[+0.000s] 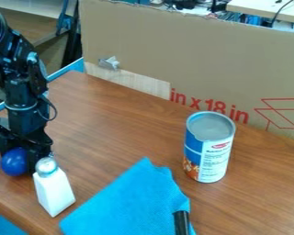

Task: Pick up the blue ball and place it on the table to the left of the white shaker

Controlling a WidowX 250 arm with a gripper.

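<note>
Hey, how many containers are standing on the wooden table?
2: a white bottle with a silvery top, beside the blue ball, and a can on the right, past the blue cloth. Another could be hidden behind the arm.

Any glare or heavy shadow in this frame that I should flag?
Camera view: mostly soft, diffuse light; a mild sheen on the wooden table, brighter reflections on the silvery cap of the white bottle, and the black arm so dark that some detail is lost.
</note>
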